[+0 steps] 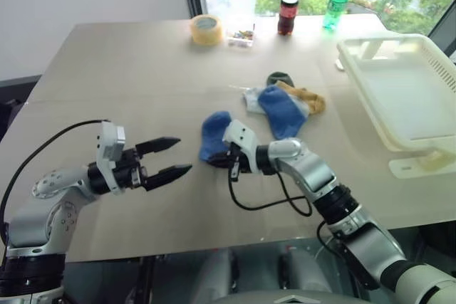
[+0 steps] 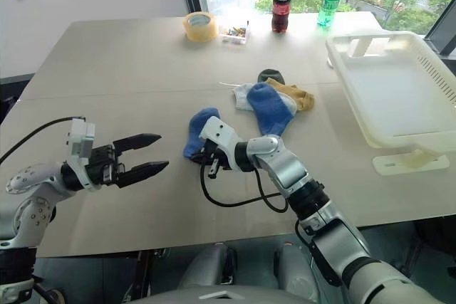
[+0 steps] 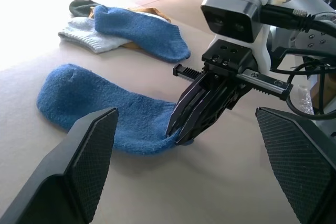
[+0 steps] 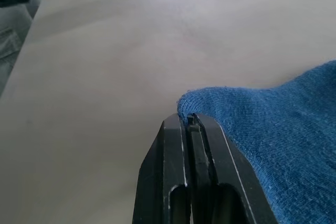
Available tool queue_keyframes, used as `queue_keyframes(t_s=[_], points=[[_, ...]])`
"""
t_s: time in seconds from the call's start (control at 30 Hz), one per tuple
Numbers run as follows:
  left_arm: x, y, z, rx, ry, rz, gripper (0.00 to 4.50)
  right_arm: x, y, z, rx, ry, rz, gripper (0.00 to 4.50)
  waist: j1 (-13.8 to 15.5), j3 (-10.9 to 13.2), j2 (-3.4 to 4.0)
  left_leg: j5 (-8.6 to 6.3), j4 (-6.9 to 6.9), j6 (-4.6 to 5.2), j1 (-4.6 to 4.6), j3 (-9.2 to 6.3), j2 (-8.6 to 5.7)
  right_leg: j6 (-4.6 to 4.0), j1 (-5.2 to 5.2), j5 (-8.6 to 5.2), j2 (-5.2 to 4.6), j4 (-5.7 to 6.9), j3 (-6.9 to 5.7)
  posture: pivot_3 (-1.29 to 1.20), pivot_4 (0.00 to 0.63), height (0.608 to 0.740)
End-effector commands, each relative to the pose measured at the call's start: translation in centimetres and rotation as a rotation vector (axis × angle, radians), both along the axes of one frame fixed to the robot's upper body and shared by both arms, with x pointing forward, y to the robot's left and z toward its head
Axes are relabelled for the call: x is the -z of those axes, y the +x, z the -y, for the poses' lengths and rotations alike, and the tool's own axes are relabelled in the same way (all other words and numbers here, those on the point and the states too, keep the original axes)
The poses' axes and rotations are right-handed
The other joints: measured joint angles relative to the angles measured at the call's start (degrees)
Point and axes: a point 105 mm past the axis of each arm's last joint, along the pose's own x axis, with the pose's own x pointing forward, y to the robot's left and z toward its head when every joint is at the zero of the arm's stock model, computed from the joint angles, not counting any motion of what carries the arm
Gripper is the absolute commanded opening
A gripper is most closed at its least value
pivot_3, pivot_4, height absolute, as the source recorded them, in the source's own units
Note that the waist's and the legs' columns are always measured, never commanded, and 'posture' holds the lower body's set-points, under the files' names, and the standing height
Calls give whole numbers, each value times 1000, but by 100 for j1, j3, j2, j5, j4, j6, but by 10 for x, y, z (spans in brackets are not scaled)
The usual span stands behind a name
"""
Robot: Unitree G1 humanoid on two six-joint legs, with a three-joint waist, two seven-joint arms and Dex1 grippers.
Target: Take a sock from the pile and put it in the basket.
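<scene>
A royal blue sock (image 1: 214,133) lies on the beige table, apart from the pile (image 1: 285,101) of white, blue, mustard and dark socks behind it. My right gripper (image 3: 176,135) is shut on the near edge of this lone sock, whose cloth is pinched between the fingertips (image 4: 188,119). To the sock's left my left gripper (image 1: 184,154) hovers open, pointing at it with nothing between its fingers (image 3: 79,166). The white slotted basket (image 1: 370,40) stands empty at the far right of the table.
At the back of the table stand a roll of tape (image 1: 206,29), a small clear box (image 1: 241,35), a cola bottle (image 1: 288,8) and a green bottle (image 1: 336,3). A black cable (image 1: 263,201) loops from my right wrist.
</scene>
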Motion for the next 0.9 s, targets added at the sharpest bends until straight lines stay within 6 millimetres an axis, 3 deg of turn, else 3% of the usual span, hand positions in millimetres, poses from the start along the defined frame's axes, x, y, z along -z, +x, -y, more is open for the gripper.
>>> queue_keyframes(t_s=[0.03,0.23,0.33,0.37,0.4,0.43,0.47,0.57,0.6,0.7,0.9], points=[[-7,0,1,20,8,43,4500,-15,-8,-3,-54,51,9,81,0,0,0,0,0,0,0,0,0,0,0,0,-1,0,0,0,150,740],[-4,7,4,35,10,44,4500,-15,0,4,-3,48,26,81,1,0,1,0,0,0,0,1,0,0,-1,0,-2,-1,0,0,150,740],[-4,12,6,40,16,54,4500,-17,3,9,21,65,14,1311,2,0,0,-1,0,0,-1,1,-1,0,-2,0,-3,-1,1,0,150,740],[-4,14,6,38,22,61,4500,-19,4,12,33,75,13,1427,4,0,0,0,0,0,-3,1,-1,0,-2,0,-3,-1,0,0,150,740],[-3,16,6,37,26,65,4500,-21,4,15,40,80,13,1973,8,0,0,0,0,0,-4,1,-1,0,-4,0,-3,0,0,0,150,740],[-3,17,5,37,27,69,4500,-23,4,17,44,85,14,2160,8,0,0,0,0,0,-5,1,-1,0,-5,0,-3,0,-1,0,150,740],[-4,19,5,29,34,82,4500,-26,4,22,60,94,16,2724,7,0,0,0,0,0,-6,1,-1,0,-5,0,-3,0,0,0,150,740],[-4,31,5,-10,45,111,4500,-34,2,40,113,102,34,3739,15,0,0,-1,0,0,-9,1,-1,0,-6,0,-3,-1,0,0,150,740],[-4,36,6,-27,50,122,4500,-35,2,47,135,103,42,4365,16,0,-1,-1,0,0,-11,1,-1,0,-8,0,-4,-1,-1,0,150,740],[-5,54,15,-82,43,116,4500,-42,-2,72,216,101,85,4365,78,-1,-2,-1,0,1,-18,1,-1,0,-15,0,-4,0,-1,0,150,740],[10,100,27,-190,255,111,4500,-48,-17,130,429,29,248,4365,184,-3,-6,1,28,2,-91,2,-6,4,-70,3,9,14,-11,0,150,740]])
